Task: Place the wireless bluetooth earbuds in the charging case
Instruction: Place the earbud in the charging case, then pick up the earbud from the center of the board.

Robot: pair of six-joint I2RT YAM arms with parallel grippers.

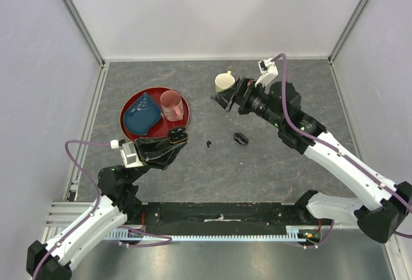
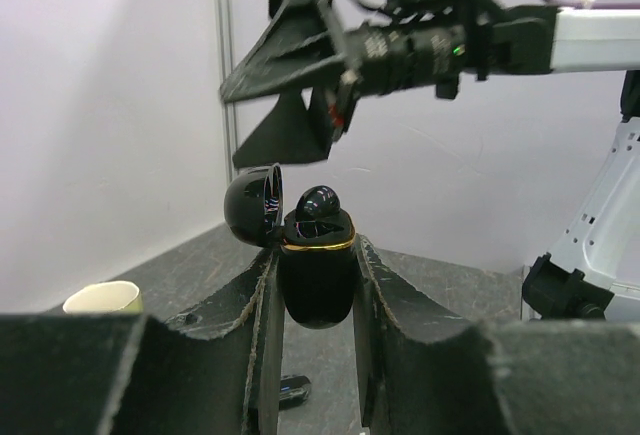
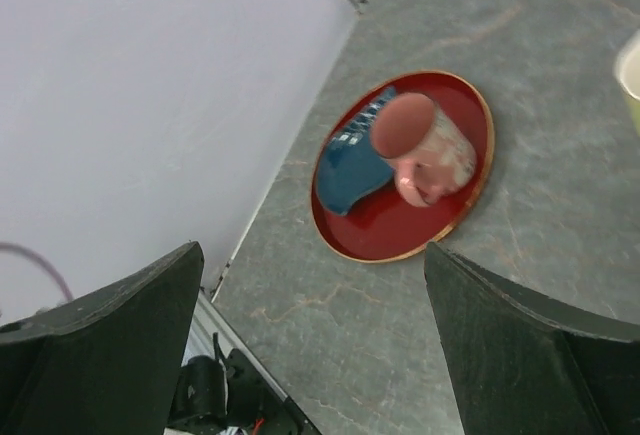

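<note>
Black and glossy, the charging case [image 2: 318, 285] sits clamped upright in the left gripper [image 1: 175, 138] at the near left, lid open, with what looks like one earbud [image 2: 320, 203] already seated. To its right a tiny earbud [image 1: 209, 143] lies loose on the table [image 1: 290, 80] near a larger black lump [image 1: 241, 139], so the job seems partly done, while the right gripper [image 1: 230, 95] hangs farther right, fingers spread wide and empty. No brand or writing is readable.

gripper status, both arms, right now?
left gripper: closed on the charging case, whose lid is open.
right gripper: open, holding nothing.
</note>
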